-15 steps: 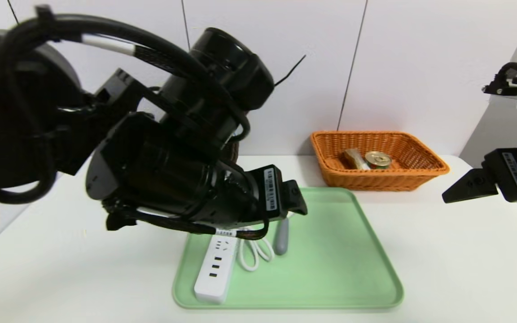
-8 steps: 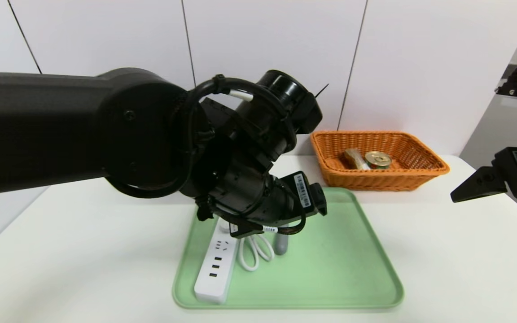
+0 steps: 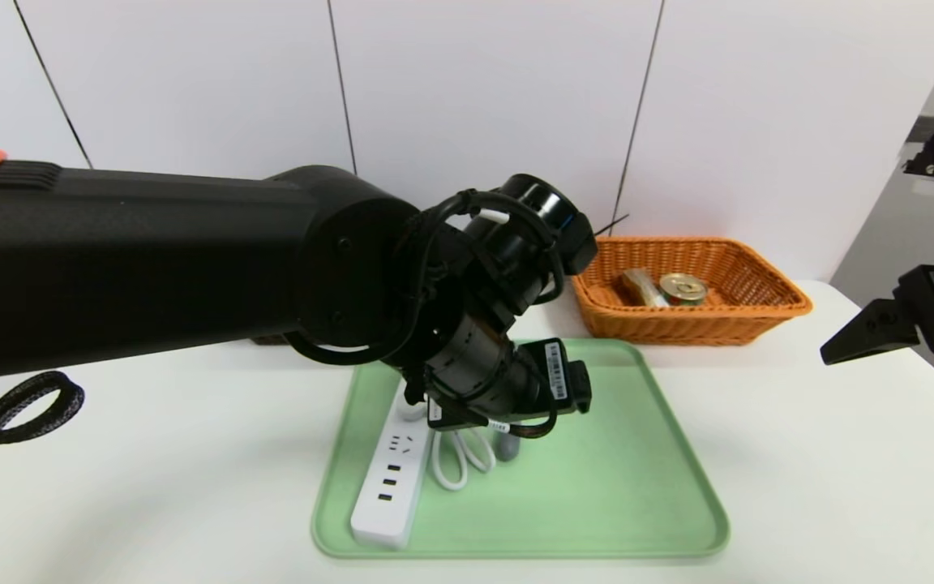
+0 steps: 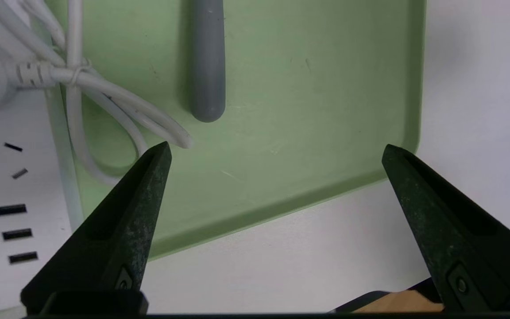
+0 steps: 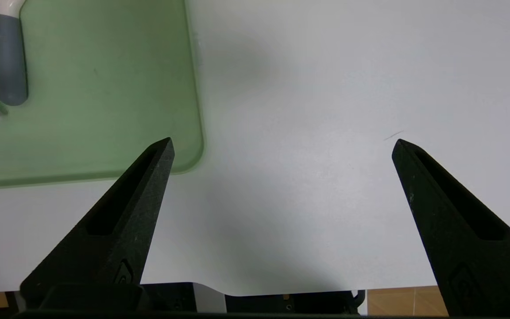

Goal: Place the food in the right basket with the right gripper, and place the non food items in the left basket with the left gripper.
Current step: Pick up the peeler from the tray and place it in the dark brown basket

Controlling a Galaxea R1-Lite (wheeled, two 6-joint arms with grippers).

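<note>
Power strip sockets show beside open left hand.

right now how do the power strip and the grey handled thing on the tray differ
The power strip is white, broad and flat, with sockets on its face and a looped cord attached; the grey handle is slim, rounded and plain. The power strip sits at the green tray's left edge, while the grey handle lies nearer the middle, largely hidden under the left gripper in the head view. Both lie flat on the tray, ungripped.
</note>
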